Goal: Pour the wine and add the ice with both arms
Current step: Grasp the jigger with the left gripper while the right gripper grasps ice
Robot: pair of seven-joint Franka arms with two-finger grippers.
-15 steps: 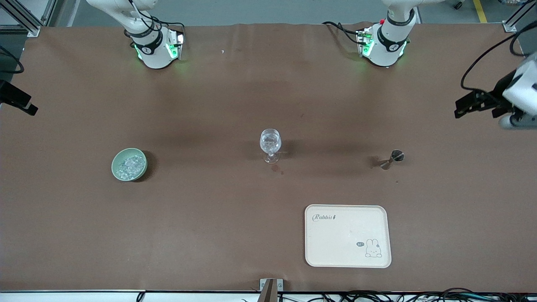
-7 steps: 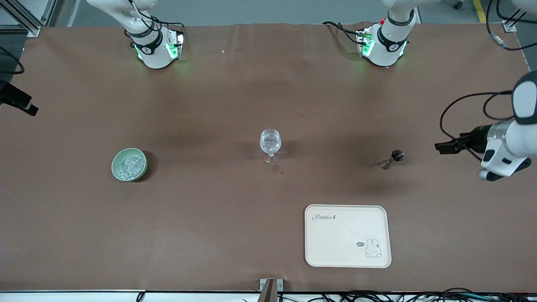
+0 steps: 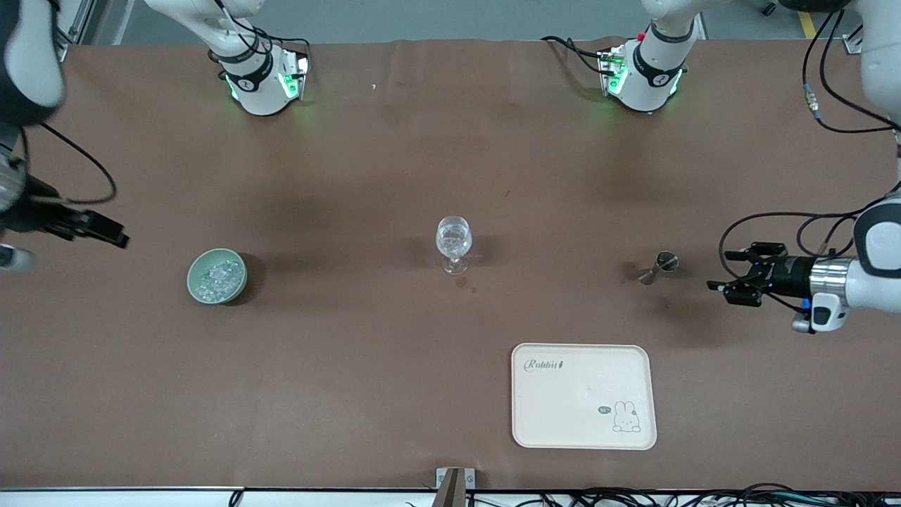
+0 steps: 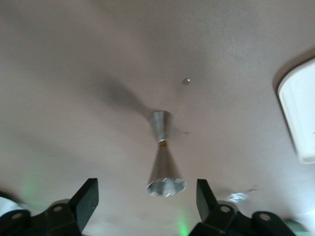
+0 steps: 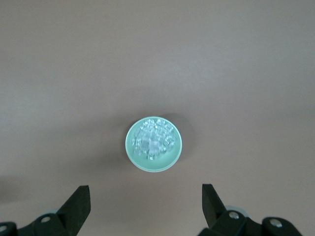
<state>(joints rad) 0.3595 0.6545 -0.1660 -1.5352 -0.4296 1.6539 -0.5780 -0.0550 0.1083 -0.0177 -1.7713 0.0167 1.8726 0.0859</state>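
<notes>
The silvery hourglass jigger (image 3: 658, 267) stands on the brown table toward the left arm's end; the wine in it cannot be made out. My left gripper (image 3: 723, 272) is open and level with the jigger, a short way off it toward the table's end. In the left wrist view the jigger (image 4: 162, 157) sits between the open fingertips (image 4: 89, 194), untouched. The pale green bowl (image 3: 194, 283) holds clear ice chunks (image 3: 219, 273). My right gripper (image 3: 116, 236) is open, beside the bowl toward the right arm's end. The right wrist view shows the bowl (image 5: 129, 147) and the ice (image 5: 155, 140) ahead of that gripper (image 5: 145, 194).
A clear stemmed wine glass (image 3: 453, 243) stands mid-table between bowl and jigger. A cream rabbit tray (image 3: 583, 396) lies nearer the front camera than the jigger; its corner shows in the left wrist view (image 4: 300, 118). Both arm bases stand along the table's top edge.
The left gripper has swung down from the table's end to just beside the jigger. The right gripper has come further into view and moved toward the bowl. Nothing on the table has moved.
</notes>
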